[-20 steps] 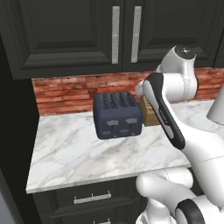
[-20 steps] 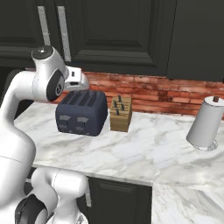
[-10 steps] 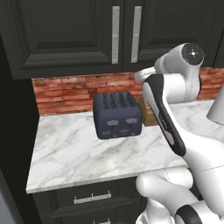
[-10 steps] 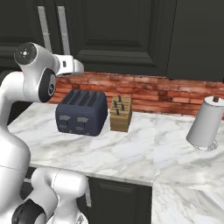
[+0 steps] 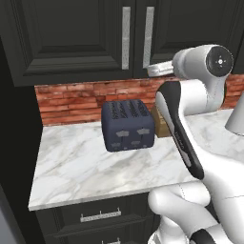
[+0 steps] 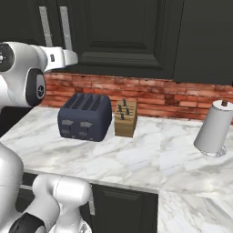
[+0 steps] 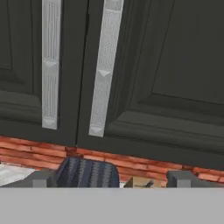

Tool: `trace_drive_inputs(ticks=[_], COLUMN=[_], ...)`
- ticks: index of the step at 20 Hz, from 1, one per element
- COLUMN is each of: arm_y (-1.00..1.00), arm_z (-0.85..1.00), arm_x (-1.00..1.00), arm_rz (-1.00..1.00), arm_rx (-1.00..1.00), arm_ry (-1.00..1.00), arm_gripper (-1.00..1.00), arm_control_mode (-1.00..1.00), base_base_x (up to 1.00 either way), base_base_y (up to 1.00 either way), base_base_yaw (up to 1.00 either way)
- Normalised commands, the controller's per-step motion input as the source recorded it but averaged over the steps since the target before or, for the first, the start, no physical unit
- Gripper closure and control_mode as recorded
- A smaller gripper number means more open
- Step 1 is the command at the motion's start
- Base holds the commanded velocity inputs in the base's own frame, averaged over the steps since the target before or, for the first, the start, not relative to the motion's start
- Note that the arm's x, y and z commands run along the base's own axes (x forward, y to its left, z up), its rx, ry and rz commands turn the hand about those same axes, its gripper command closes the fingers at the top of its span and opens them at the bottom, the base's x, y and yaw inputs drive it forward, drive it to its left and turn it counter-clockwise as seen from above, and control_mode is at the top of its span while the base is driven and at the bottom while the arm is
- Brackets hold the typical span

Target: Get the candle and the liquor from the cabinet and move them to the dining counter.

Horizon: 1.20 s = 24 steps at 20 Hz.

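Observation:
The cabinet hangs above the worktop with both dark panelled doors closed, so the candle and the liquor are hidden. The dining counter is out of view. My gripper is raised level with the lower ends of the two silver bar handles, a short way in front of them and touching nothing. Its jaws stand wide open and empty. In the hand view the door seam runs between the two handles, just left of centre.
A dark blue toaster sits on the marble worktop under the gripper, against the red brick wall. Beside it stand a wooden knife block and, further right, a paper towel roll. Dark drawers lie below.
The arm has lifted the hand from just above the toaster up to the bottom of the cabinet handles. The jaws have stayed open.

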Motion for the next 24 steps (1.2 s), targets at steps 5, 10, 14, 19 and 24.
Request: trace_drive_inputs(ticks=[5, 10, 14, 19, 24], arm_y=[0.0, 0.0, 0.04, 0.11, 0.05], arm_z=[0.1, 0.0, 0.0, 0.0, 0.0], arm_x=[-0.36, -0.3, -0.07, 0.05, 0.32], arm_rz=[0.0, 0.0, -0.03, 0.0, 0.04], arm_rx=[0.0, 0.06, 0.07, 0.11, 0.11], arm_ry=[-0.17, -0.17, -0.16, -0.15, -0.13], arm_gripper=[-1.0, -1.0, -1.0, -1.0, -1.0], arm_control_mode=[-1.0, -1.0, -1.0, -1.0, -1.0], base_base_x=[0.0, 0.0, 0.0, 0.0, 0.0], base_base_y=[0.0, 0.0, 0.0, 0.0, 0.0], base_base_yaw=[0.0, 0.0, 0.0, 0.0, 0.0])
